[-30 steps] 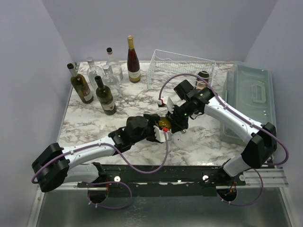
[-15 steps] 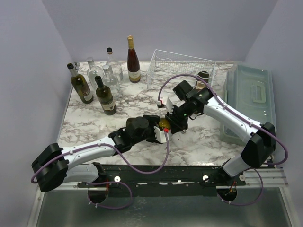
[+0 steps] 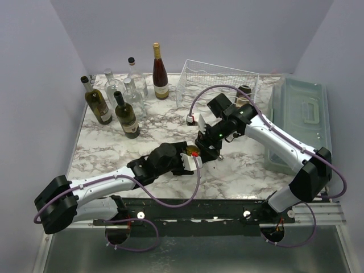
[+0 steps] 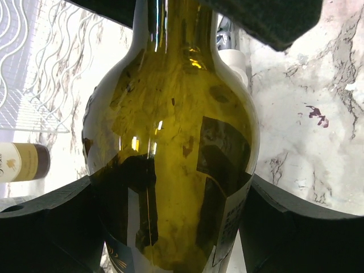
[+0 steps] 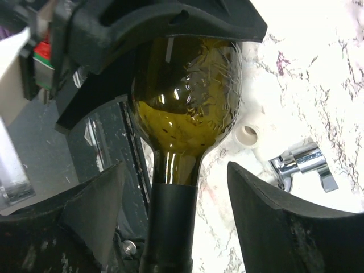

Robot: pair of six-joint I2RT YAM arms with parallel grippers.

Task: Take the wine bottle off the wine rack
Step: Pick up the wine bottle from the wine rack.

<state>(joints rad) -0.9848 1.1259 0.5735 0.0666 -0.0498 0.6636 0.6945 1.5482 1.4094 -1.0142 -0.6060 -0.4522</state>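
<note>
Two grippers met at the bottle (image 4: pixel 170 159), mid-desk toward the near edge. The left gripper (image 3: pixel 187 161) clamped its body; the neck pointed away into the right gripper (image 5: pixel 173 173), fingers spread wide, not touching. The rack (image 3: pixel 219 79) stood well apart, far edge.

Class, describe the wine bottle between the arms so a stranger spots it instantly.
Find the middle of the white marble-patterned table. There the left gripper clasps an olive-green glass wine bottle. Unlike the upright bottles back left, it alone is gripped.
</note>
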